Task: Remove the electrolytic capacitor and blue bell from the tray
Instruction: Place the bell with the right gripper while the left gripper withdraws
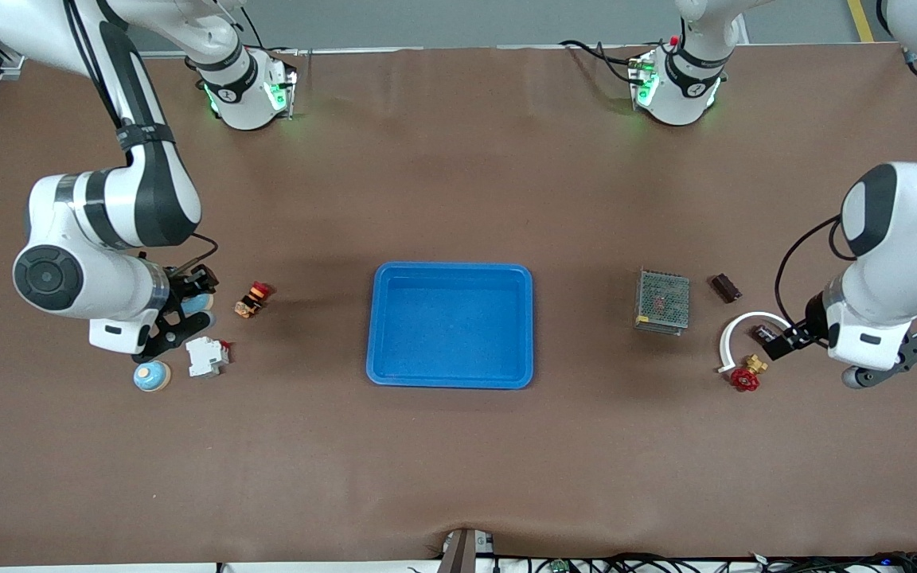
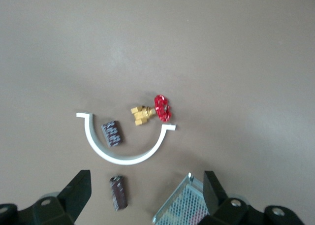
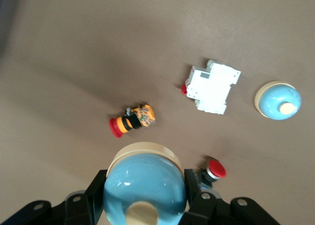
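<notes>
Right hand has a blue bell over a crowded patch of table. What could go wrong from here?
1. The right hand grips the blue bell by its rounded dome; it may slip.
2. Set down here, it could knock the red-capped button, the white breaker or the second bell.
3. The tray looks empty already.

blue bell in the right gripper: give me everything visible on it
The blue bell is a glossy light-blue dome on a cream base rim, with a cream button on top. The right gripper is shut on it, black fingers pressing its two sides, holding it above the table at the right arm's end, outside the tray. A second, similar bell sits on the table nearby.
</notes>
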`<state>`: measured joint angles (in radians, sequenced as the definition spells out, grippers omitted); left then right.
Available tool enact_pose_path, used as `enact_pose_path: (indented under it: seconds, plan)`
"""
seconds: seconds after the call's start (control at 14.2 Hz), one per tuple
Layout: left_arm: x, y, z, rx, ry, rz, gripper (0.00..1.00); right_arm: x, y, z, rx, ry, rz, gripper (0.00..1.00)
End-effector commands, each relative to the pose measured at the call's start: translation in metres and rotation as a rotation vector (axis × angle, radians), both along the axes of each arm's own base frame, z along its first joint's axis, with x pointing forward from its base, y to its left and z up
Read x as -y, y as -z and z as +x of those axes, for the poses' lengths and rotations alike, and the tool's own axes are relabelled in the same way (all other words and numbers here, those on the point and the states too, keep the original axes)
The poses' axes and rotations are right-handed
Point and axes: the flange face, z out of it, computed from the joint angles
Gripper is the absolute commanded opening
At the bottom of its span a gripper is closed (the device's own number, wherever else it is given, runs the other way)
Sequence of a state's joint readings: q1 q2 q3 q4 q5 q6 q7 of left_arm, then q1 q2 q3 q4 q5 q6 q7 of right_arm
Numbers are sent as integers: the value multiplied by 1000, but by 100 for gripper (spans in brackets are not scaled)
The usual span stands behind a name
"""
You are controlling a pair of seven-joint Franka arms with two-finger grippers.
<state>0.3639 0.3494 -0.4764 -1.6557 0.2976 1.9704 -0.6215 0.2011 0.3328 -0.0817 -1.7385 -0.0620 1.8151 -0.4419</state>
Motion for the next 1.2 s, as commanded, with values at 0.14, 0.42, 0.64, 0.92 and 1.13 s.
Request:
enact_pose_path:
  seconds: [0.14,0.42,0.64,0.92,1.13]
  plan:
    - [45,-82,-12,-44,119,20,100,29,14,-49,94,-120,27,35]
    - [66,-136,-27,-9,179,23,100,50,54,-78,151,-131,47,34]
    - [79,-146,-35,-9,209,25,100,70,81,-89,179,-142,58,34]
    - [79,-169,-45,-13,348,34,100,86,114,-102,228,-155,67,34]
    - [79,-190,-59,-8,362,30,100,85,144,-103,240,-161,69,34]
